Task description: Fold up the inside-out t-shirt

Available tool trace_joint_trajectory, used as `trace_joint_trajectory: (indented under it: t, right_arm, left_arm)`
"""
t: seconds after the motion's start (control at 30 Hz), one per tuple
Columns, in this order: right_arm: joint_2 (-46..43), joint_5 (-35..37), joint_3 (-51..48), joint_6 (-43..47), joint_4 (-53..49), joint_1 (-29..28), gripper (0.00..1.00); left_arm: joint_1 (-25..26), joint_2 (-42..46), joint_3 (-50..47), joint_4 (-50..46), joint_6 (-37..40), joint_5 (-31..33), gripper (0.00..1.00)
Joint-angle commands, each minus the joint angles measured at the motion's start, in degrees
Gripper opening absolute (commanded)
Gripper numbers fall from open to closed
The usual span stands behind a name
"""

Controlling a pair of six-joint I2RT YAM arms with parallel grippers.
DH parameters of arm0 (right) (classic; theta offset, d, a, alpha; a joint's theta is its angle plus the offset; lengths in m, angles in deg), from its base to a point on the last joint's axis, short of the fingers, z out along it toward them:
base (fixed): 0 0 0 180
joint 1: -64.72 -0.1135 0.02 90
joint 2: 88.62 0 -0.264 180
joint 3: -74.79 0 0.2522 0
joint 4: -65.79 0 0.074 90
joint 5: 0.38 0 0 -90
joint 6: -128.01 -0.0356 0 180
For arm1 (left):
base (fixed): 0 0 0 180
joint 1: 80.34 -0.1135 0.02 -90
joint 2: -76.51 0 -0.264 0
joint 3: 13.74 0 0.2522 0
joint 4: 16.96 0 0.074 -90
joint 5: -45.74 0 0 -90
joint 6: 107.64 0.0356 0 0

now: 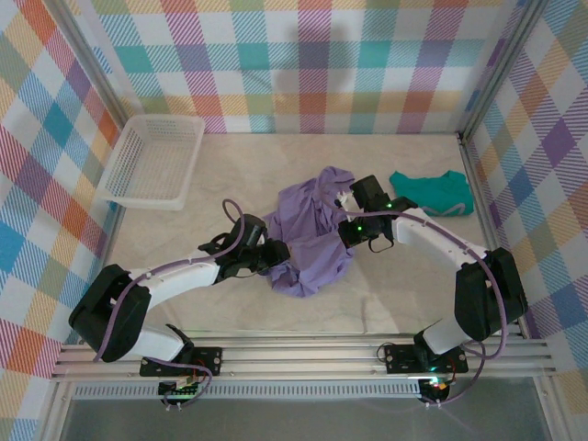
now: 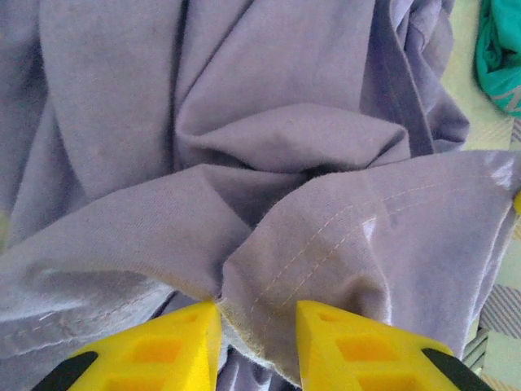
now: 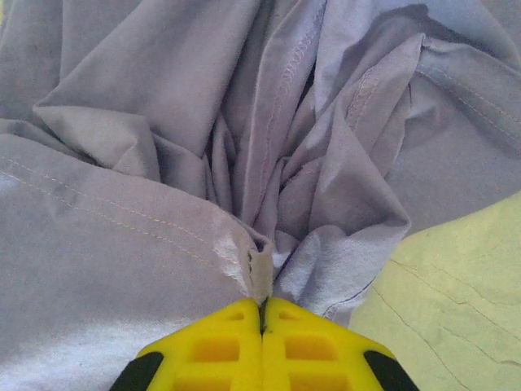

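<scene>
**Right gripper (image 3: 262,305) & left gripper (image 2: 256,314) both at cloth: t-shirt (image 1: 303,220) in a heap mid-table (image 1: 230,303)**

R gripper: yellow fingers pressed tight together, w/ a thin stitched edge of the lavender t-shirt nipped at the tips. Creases fan out from that pinch, so the cloth is under pull there. Prob. a hem or sleeve edge, can't say which.

L gripper: fingers stand part-way apart w/ the cloth edge lying loose between them. Folds run into that spot too, but the cloth isn't gripped there yet.

Why held so (my read): stitching and seam allowances face up, i.e. the shirt looks inside-out. The two grippers sit on opposite sides of the heap, L arm in from the near-left, R arm from the right. That suits lifting and spreading it flat before any fold. Folding proper not begun; shirt is crumpled, no clear outline.

T-shirt pos.: about centre of table, a touch toward the right edge.

Also: teal garment (image 1: 432,193) lies near the right edge, apart from the shirt and not part of the job. White basket (image 1: 110,175) sits at the far-left corner.

Risk: the L gripper may catch more than one layer, so the spread could come out twisted.
</scene>
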Motion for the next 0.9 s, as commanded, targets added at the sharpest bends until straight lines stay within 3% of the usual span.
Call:
trace_joint_trajectory:
  t: [0.0, 0.53, 0.87]
  right_arm:
    - [-0.7, -1.3, -0.6, -0.3, 0.3, 0.2, 0.00]
    - [-0.8, -1.3, -0.4, -0.3, 0.2, 0.2, 0.00]
    - [-0.6, -1.3, -0.1, -0.1, 0.3, 0.2, 0.00]
  left_arm:
    - [1.3, 1.9, 2.3, -2.9, 2.0, 1.9, 0.31]
    - [1.8, -0.9, 3.8, -2.1, 2.8, 1.1, 0.26]
    - [1.7, -1.5, 3.8, -4.8, 3.5, 4.2, 0.26]
